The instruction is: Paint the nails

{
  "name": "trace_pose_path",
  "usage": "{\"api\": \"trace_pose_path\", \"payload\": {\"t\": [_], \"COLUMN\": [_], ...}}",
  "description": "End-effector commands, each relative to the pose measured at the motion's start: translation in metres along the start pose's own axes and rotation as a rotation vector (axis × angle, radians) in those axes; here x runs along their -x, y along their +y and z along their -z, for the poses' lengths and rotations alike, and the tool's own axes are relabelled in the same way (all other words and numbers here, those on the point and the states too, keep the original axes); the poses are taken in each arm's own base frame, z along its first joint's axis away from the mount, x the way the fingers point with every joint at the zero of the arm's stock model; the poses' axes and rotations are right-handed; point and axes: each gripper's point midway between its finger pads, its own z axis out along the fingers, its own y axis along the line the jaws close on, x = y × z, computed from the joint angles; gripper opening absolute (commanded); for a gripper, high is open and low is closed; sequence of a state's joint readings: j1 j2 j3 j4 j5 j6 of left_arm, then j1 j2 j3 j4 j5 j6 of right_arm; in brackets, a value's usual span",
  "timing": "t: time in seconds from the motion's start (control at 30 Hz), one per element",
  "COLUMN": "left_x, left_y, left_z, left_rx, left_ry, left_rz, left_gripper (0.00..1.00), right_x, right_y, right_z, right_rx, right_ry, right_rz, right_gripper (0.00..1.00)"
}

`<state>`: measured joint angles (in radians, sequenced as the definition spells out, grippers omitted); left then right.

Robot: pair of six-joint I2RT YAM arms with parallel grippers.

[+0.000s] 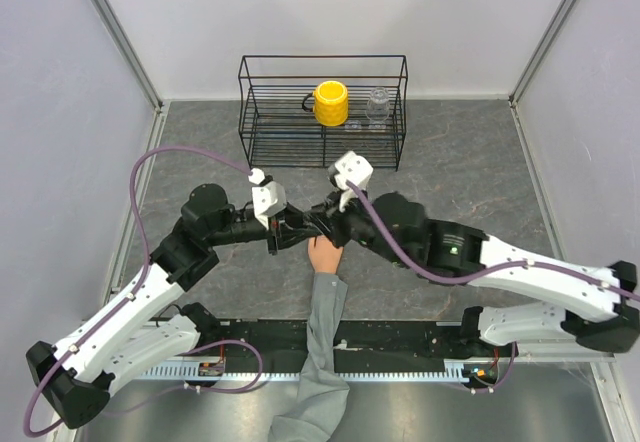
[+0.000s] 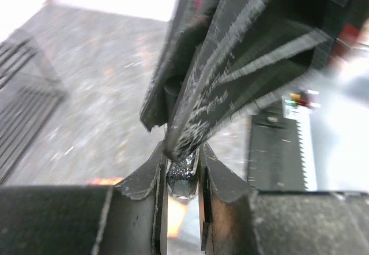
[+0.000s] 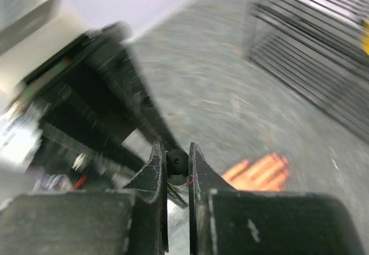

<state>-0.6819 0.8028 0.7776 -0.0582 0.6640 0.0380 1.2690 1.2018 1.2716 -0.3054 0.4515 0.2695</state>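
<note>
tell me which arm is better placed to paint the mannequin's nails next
Probably right. The right gripper is shut on a small round black cap, likely the brush, with the peach mannequin hand nearby. The left gripper is busy clamping the glittery silver bottle.

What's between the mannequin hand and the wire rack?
In the top view, the left gripper, shut on a small glittery bottle, and the right gripper, shut on a black cap, meet there; beyond them, bare table.

mannequin hand's fingertips hidden beneath left gripper and right gripper mid-counter; nails unreadable. grey sleeve cut off past the near edge. blur hides what the pinched glittery object and dark round piece are.
</note>
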Motion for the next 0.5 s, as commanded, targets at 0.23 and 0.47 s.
{"api": "trace_pose_path", "payload": {"t": [0.23, 0.47], "left_x": [0.049, 0.047], "left_y": [-0.101, -0.079], "left_z": [0.032, 0.02], "left_rx": [-0.619, -0.489], "left_ry": [-0.176, -0.15], "left_rz": [-0.195, -0.175], "left_gripper": [0.02, 0.02], "right_x": [0.002, 0.01], "right_y": [0.052, 0.016], "right_z": [0.072, 0.047], "right_rx": [0.819, 0.558], "right_ry": [-0.1, -0.079], "right_rz": [0.272, 0.159], "right_gripper": [0.0, 0.13]}}
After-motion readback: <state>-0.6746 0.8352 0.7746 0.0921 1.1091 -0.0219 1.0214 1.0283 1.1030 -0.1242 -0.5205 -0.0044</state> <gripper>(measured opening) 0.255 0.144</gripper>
